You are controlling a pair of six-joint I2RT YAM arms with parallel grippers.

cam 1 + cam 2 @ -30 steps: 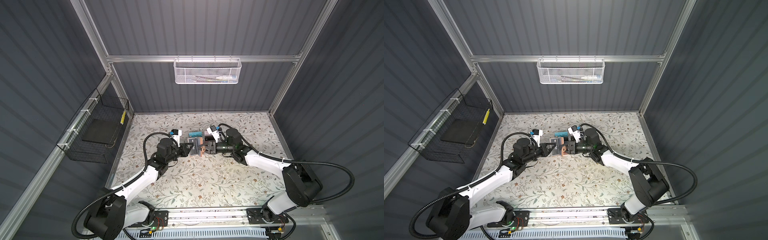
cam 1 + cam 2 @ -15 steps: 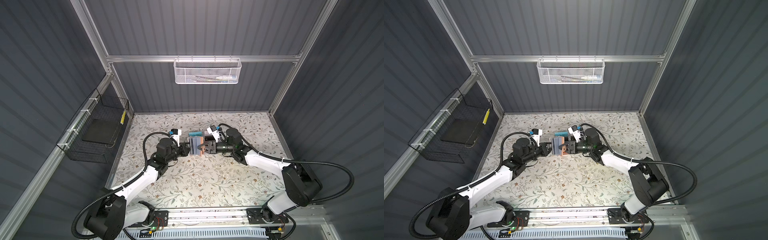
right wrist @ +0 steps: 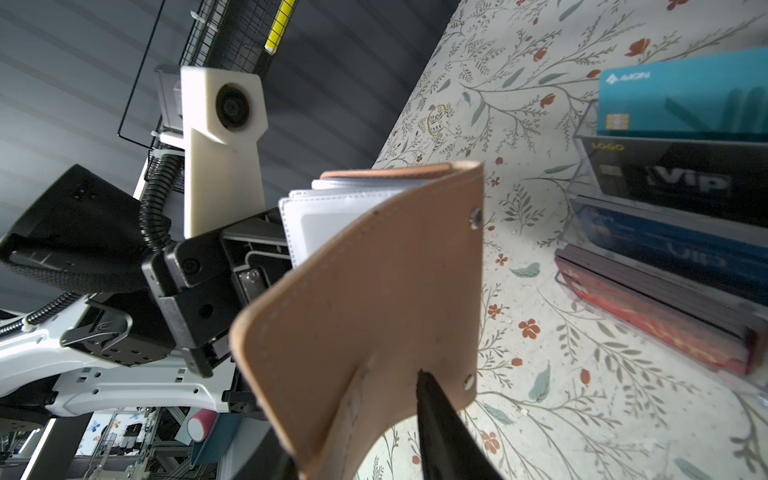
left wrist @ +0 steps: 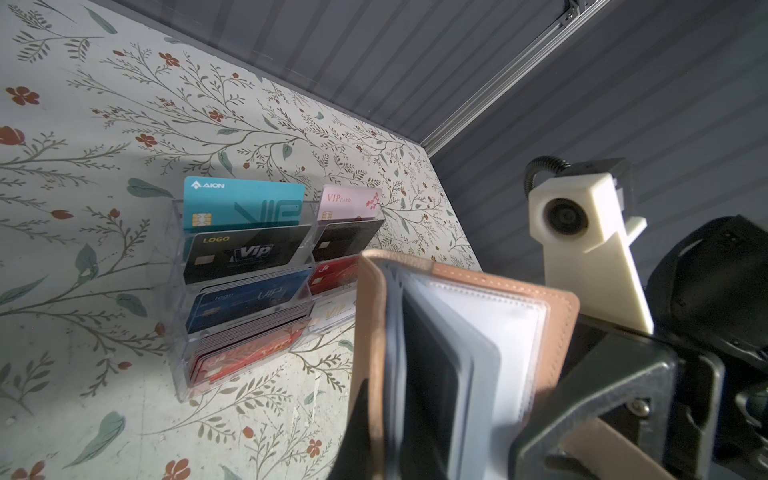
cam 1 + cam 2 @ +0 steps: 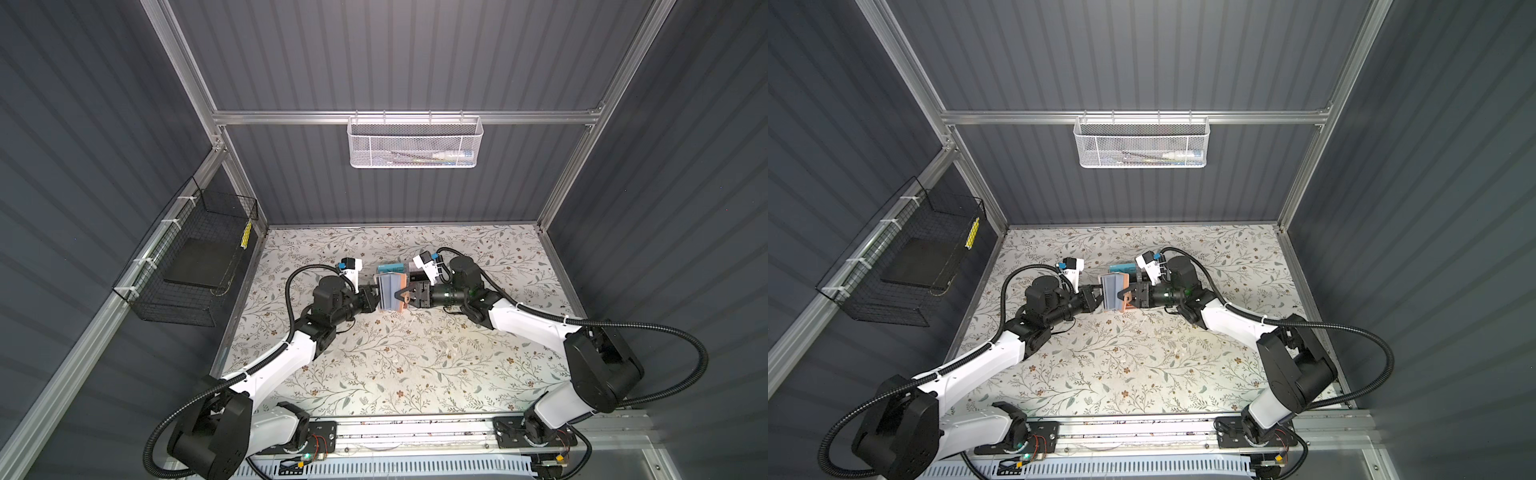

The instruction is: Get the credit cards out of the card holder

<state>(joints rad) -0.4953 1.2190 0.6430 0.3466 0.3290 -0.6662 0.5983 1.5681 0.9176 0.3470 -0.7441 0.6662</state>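
My left gripper holds the tan card holder [image 5: 390, 293] [image 5: 1113, 293] up off the table, spread open like a booklet with its grey-blue pages showing. My left gripper [image 5: 376, 298] [image 4: 382, 436] is shut on its left cover. My right gripper [image 5: 403, 296] [image 3: 365, 424] is part open on the right cover [image 3: 374, 291], one finger [image 3: 436, 415] on the outside and the other hidden behind it. In the left wrist view a dark card-like shape [image 4: 428, 374] sits in one pocket page. The clear pocket [image 4: 498, 332] next to the right cover looks empty.
A clear tiered rack [image 4: 245, 291] [image 3: 665, 208] [image 5: 390, 267] stands on the floral table just behind the holder, filled with several teal, black, blue, red, pink and white cards. A black wire basket [image 5: 195, 257] hangs on the left wall, a white mesh basket [image 5: 415, 141] on the back wall.
The holder's pages have shifted between the grippers, so more of its grey pages face up. Both arms have barely moved.
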